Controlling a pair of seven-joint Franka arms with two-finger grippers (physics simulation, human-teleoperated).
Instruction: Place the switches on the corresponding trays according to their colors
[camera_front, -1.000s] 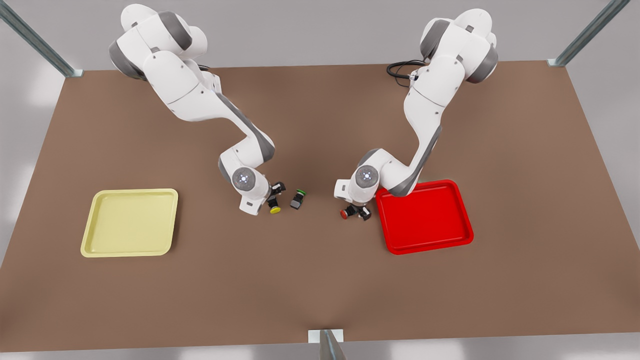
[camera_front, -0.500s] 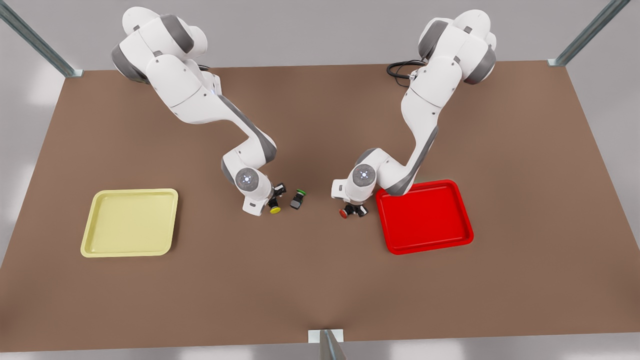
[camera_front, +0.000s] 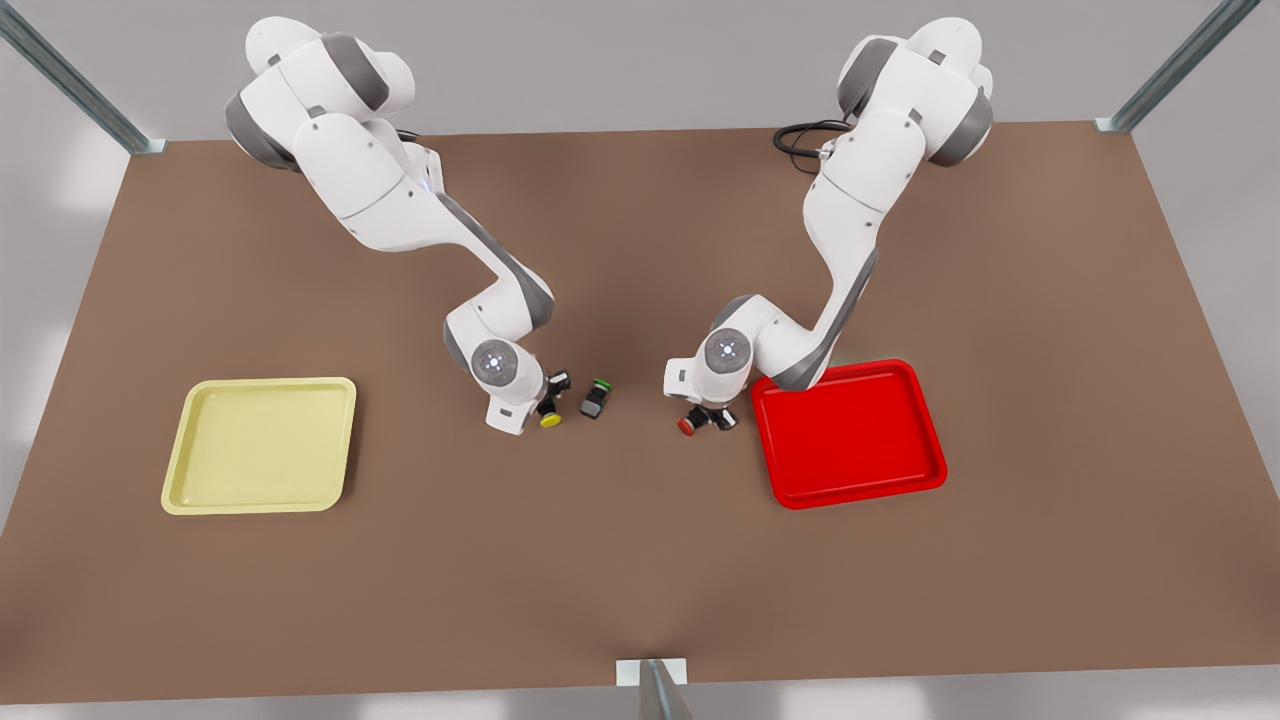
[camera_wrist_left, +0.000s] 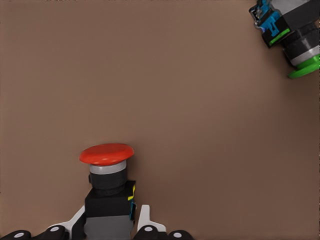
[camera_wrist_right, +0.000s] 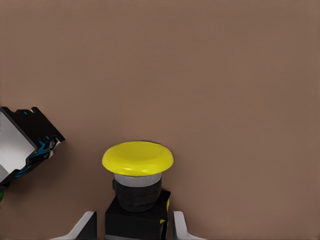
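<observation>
The red switch (camera_front: 688, 426) lies on the table just off the red tray (camera_front: 860, 440), at that tray's side toward the front view's left. My left gripper (camera_front: 710, 418) is shut on its dark body (camera_wrist_left: 109, 210), the fingers (camera_wrist_left: 143, 216) pressing both sides. The yellow switch (camera_front: 550, 419) lies near the table's middle, well to the right of the pale yellow tray (camera_front: 260, 445). My right gripper (camera_front: 553, 393) is open around its body (camera_wrist_right: 136, 212), with a finger (camera_wrist_right: 180, 222) close on each side and a small gap left.
A green-capped switch (camera_front: 596, 398) lies on its side between the two grippers, close to the yellow one (camera_wrist_left: 300, 47). Both trays hold nothing. A black cable (camera_front: 800, 135) lies at the far arm base. Metal frame posts stand at the table's edges.
Both grippers have sunk slightly over their switches and their fingers have drawn closer together. The switches and trays have stayed where they were.
</observation>
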